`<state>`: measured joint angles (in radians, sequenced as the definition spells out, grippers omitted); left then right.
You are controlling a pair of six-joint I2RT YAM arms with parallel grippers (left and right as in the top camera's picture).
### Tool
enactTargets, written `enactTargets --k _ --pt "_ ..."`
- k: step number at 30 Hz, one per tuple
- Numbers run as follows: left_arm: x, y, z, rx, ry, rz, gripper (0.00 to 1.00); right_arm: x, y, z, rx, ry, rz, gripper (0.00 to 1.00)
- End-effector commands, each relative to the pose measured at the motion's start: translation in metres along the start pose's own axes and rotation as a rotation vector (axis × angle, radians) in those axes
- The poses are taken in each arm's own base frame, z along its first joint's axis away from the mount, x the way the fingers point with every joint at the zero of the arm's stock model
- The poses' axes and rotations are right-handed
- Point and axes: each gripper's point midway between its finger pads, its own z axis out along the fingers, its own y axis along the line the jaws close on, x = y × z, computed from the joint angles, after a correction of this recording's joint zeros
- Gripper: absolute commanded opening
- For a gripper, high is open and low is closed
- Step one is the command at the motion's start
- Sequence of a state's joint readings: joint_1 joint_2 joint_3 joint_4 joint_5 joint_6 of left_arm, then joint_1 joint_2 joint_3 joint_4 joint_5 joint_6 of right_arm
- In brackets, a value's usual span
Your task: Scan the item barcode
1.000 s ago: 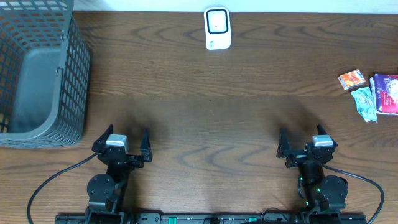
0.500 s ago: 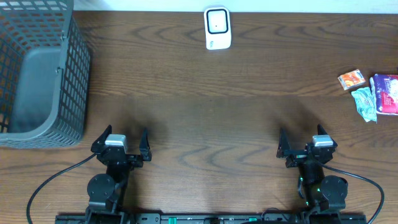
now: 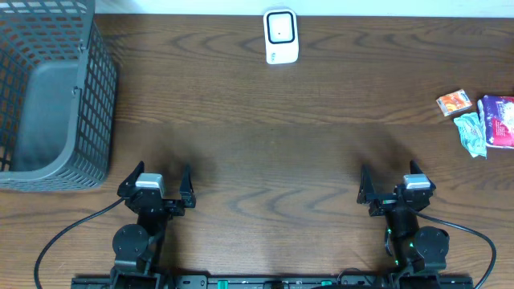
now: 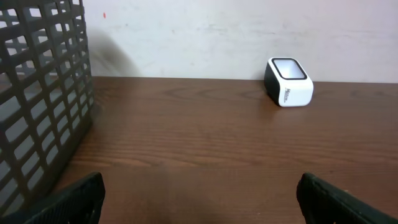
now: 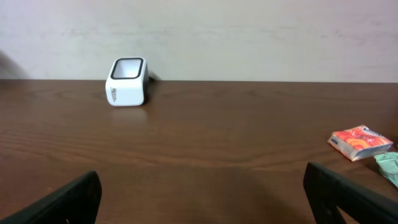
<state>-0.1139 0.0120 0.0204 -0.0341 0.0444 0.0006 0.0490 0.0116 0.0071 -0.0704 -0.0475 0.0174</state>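
- The left gripper (image 3: 161, 178) sits at the near edge of the table (image 3: 265, 136), jaws spread fully wide, holding nothing.
- The right gripper (image 3: 389, 181) sits near as well, over to the right, equally wide and empty.
- The white scanner (image 3: 281, 36) stands at the far edge, about centre (its window faces up).
- Three small items lie far right, well apart from both grippers: an orange packet (image 3: 454, 101), a purple packet (image 3: 499, 120) and a teal wrapper (image 3: 471, 133) just beside the purple one.
- A grey basket (image 3: 100, 96) stands far left.
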Motion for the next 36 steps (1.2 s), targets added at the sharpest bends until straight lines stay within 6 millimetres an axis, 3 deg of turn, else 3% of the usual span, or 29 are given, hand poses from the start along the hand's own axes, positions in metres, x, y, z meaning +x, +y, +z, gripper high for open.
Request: enactTargets --k 1,36 --pt "0.0159 0.0074 0.0004 -0.041 0.047 0.005 0.98 0.0001 -0.0036 -0.0004 0.017 -0.001 0.004 0.99" --pt "0.015 0.0061 0.0006 -0.034 0.044 0.004 0.98 0.0001 -0.0036 -0.0004 0.017 -0.001 0.004 0.99"
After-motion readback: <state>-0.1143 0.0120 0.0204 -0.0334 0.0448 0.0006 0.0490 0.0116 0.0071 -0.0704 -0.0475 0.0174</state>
